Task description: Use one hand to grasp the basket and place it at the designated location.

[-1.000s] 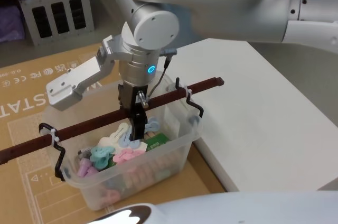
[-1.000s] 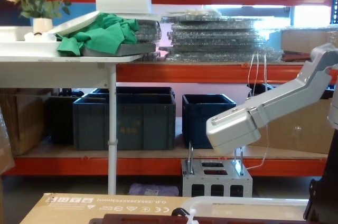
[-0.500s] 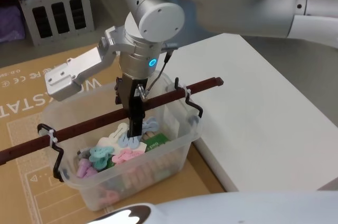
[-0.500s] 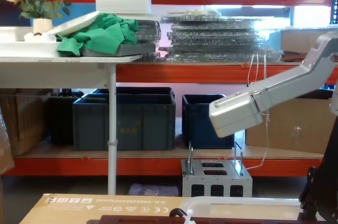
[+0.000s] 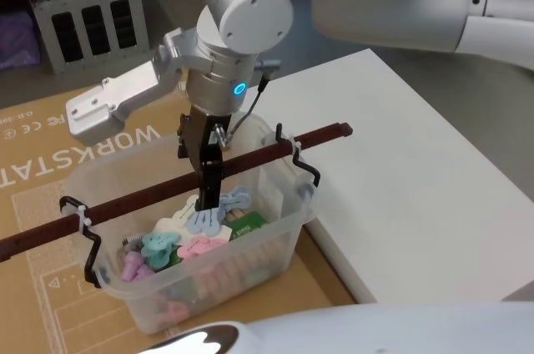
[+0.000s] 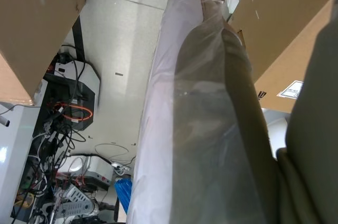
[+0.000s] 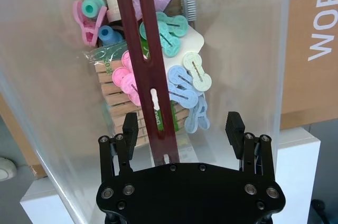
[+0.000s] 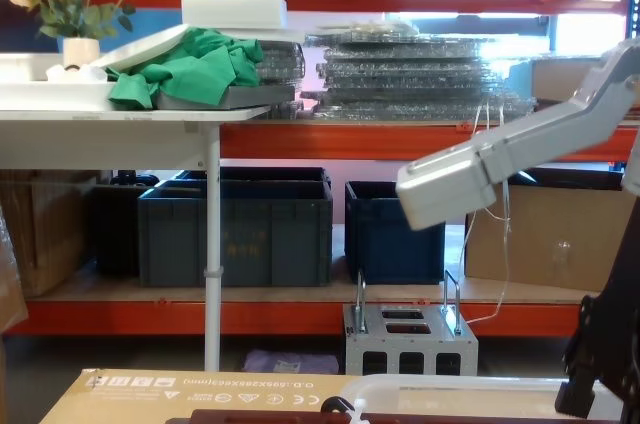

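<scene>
Above the middle of the basket, the right end effector [image 7: 182, 128] is held open. Its two fingers hang on either side of the dark red handle bar [image 5: 275, 147], and neither pad is seen to touch it. In the head view the bar runs from about 8 o'clock to 2 o'clock across the clear plastic basket [image 5: 288, 241].

The basket stands on a brown cardboard mat [image 5: 50, 154]. The white worktop [image 5: 417, 170] lies at its 3 o'clock and is judged to be the likely destination.

Handling, as judged:
- The load is expected to be light, since only clothes pegs and a few other small items are carried.
- The bar looks stiff and smooth. The basket walls look thin and likely to flex, so the bar is the part to be gripped.
- A hold at the bar's midpoint is advised. The bar is fixed only by wire hooks and white ties, so swinging or tipping may follow an off-centre grip.
- Twisting of the flat bar between the pads is a risk.

Counts:
- One basket and one handle bar are seen.
- Two black wire hooks are counted, one at 2 o'clock [image 5: 305, 164] and one at 8 o'clock [image 5: 86, 233].
- More than eight plastic pegs [image 7: 182, 84] are made out, in pink, teal, blue, cream and lilac.
- A stack of wooden pegs [image 7: 119, 113] is present. Overlap prevents an exact tally.
</scene>
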Controlling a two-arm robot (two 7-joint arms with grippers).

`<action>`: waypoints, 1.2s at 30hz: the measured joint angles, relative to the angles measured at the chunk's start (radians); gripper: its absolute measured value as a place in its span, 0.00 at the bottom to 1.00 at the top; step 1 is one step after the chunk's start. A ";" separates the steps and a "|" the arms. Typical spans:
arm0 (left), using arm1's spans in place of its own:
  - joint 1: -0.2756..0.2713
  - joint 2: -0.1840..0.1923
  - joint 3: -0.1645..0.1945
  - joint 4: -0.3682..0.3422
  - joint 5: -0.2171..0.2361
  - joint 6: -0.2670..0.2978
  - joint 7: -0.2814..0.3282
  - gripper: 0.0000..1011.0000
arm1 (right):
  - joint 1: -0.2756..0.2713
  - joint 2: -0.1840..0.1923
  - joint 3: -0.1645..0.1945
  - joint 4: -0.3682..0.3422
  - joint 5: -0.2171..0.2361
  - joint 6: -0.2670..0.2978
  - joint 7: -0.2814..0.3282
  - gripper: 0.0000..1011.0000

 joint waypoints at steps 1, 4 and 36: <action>0.000 0.000 0.000 0.000 0.000 0.000 0.000 0.00 | 0.001 0.002 0.002 -0.001 0.002 0.000 0.000 0.99; 0.000 0.000 0.000 0.000 0.000 0.000 0.000 0.00 | 0.005 0.015 0.014 -0.013 0.014 0.000 -0.001 0.99; 0.000 0.000 0.000 0.000 0.000 0.000 0.000 0.00 | 0.023 0.218 0.170 -0.167 0.140 -0.052 0.003 0.99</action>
